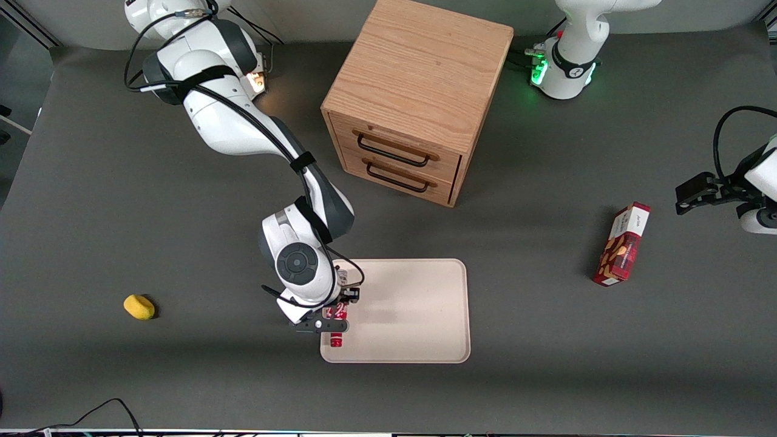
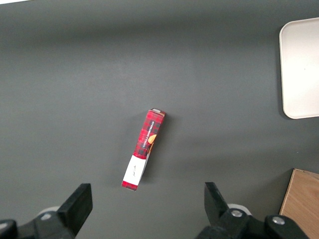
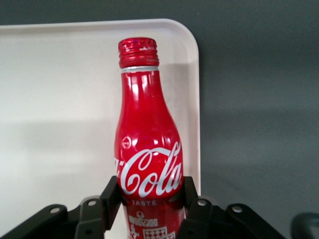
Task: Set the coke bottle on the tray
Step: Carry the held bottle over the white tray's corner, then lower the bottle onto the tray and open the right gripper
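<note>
We are holding the coke bottle (image 3: 148, 144) lying flat in our gripper (image 1: 333, 317), fingers clamped on its body, over the tray (image 1: 419, 303) edge for placing.

Right arm (image 1: 243, 130): glossy white shells with dark grey joint bands; round grey cap with concentric rings on the wrist housing (image 1: 297, 263); black cables ran along the links, cinched by black straps; amber light glowed at its base (image 1: 258, 82). Gripper (image 1: 332, 315) sat over the tray edge nearest the working arm's end; matte black body; fingers (image 3: 110, 195) black, angular; silver screw heads (image 3: 91, 202) showed on the black finger brackets.
</note>
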